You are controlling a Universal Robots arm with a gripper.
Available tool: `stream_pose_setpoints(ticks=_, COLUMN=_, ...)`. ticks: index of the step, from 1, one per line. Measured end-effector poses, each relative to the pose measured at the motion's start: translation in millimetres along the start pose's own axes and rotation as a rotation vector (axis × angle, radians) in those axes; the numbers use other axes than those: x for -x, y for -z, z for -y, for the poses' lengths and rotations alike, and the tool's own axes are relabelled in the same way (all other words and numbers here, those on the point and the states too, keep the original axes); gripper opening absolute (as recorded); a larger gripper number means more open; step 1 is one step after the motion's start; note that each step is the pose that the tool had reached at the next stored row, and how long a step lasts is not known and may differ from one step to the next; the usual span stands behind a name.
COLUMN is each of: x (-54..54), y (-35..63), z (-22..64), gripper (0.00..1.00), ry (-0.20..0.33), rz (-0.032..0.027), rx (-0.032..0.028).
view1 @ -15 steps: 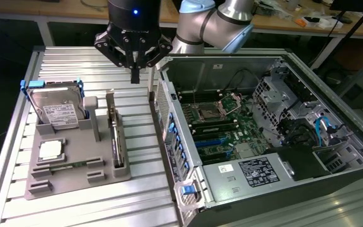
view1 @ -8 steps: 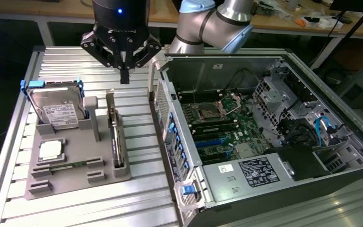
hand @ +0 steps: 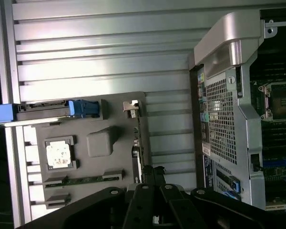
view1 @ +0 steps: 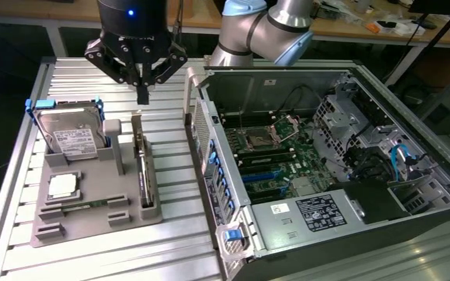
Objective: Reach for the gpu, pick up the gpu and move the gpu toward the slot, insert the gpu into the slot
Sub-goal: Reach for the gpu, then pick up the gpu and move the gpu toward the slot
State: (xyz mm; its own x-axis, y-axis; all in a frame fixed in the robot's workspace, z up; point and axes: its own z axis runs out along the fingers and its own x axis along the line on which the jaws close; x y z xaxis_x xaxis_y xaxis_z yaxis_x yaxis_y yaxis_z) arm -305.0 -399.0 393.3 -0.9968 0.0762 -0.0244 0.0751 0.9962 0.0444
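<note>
The pincer hangs with its fingers pressed together and nothing between them, above the middle of the gpu and clear of it. In the wrist view the closed tips sit over the card's thin edge.

The gpu stands on its long edge in a groove of the grey holder tray, on the side nearest the computer case. In the same tray, towards the exterior view's left, a hard drive in a blue frame stands propped up. Nearer the camera a square silver processor chip lies flat.

The tray rests on a slatted metal table. Just beside it, on the exterior view's right, the case lies open with its motherboard exposed.
</note>
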Motion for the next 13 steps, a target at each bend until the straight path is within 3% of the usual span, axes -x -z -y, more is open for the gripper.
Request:
stream_pose_setpoints(ticks=9, x=-21.3, y=0.6, z=1.6, gripper=0.11, ry=0.0, rz=0.0, rx=0.0)
stream_pose_setpoints(ticks=13, x=-22.7, y=0.6, z=1.7, gripper=0.11, ry=0.0, rz=0.0, rx=0.0)
